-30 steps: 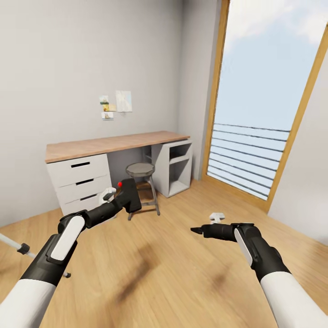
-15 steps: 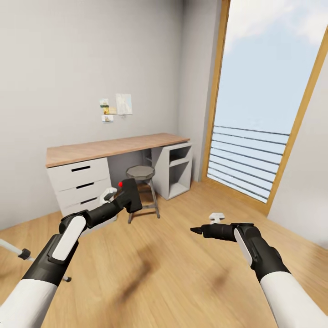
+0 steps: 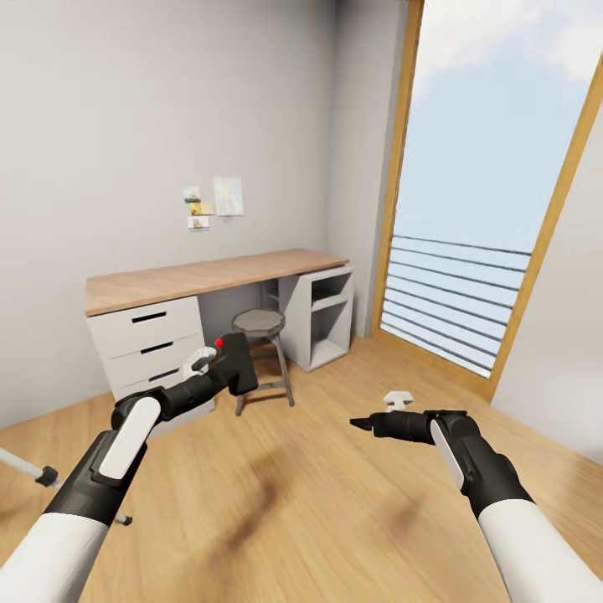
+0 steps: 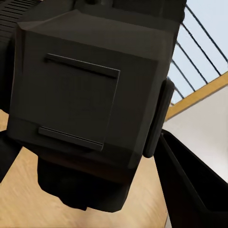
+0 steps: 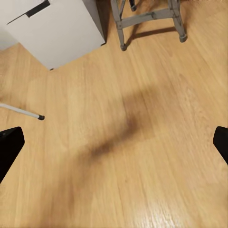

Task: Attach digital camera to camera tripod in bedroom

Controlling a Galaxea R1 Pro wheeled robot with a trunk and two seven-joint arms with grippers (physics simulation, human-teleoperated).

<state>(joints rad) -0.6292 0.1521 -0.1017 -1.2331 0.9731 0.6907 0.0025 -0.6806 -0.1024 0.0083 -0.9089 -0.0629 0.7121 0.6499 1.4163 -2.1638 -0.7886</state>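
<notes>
The bedroom [image 3: 167, 126] has light grey walls, a light wood plank floor [image 3: 301, 494] and a tall wood-framed window [image 3: 494, 184] with horizontal rails, standing beyond and to the right of the right end effector [image 3: 362, 424]. Against the far wall, behind the left end effector [image 3: 219, 368], runs the wood-topped surface [image 3: 209, 272], with white drawers [image 3: 149, 339] under its left part and an open white shelf unit [image 3: 327, 314] under its right end. A round grey stool [image 3: 260, 322] stands just behind and to the right of the left end effector. Small notes [image 3: 213, 197] are pinned on the wall above the surface.

The camera tripod [image 3: 33, 473] shows as silver-white legs with black joints at the lower left, outboard of the left forearm; one black-footed leg [image 5: 21, 111] also lies across the floor in the right wrist view.

The digital camera [image 3: 234, 364] sits clamped in the left end effector, held up in front of the drawers, its red button [image 3: 219, 342] facing up; the left wrist view sees its black body [image 4: 85, 99] close between the fingers. The right end effector hangs spread wide with nothing in it, fingertips [image 5: 10, 142] far apart above bare floor.
</notes>
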